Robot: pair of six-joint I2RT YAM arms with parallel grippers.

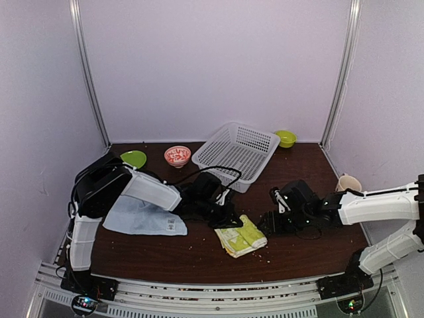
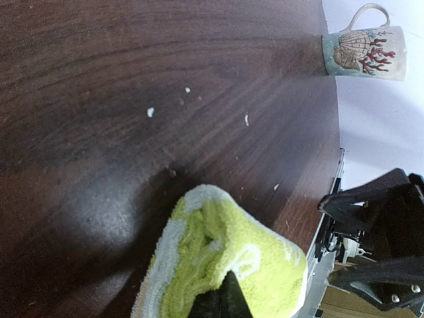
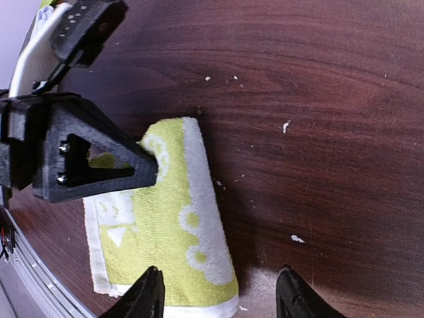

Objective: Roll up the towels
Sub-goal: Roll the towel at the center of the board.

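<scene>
- Top view: left claw (image 1: pixel 226 216) and right claw (image 1: pixel 267 223) flank the folded lime-green towel (image 1: pixel 244 237); the pale blue towel (image 1: pixel 142 218) lies flat, left of the left claw.
- Left wrist: jaws together, apparently pinching the green towel's edge; hold it taut.
- Right wrist: fingers apart over the towel's end; grip the whole fold before rolling.

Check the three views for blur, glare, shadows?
Top external: even, soft light, no glare, lime-green towel readable. Left wrist: towel soft-focus near the lens, pale sheen on the table, mug sharp. Right wrist: crisp wood grain, dark shadow right of the towel.
</scene>
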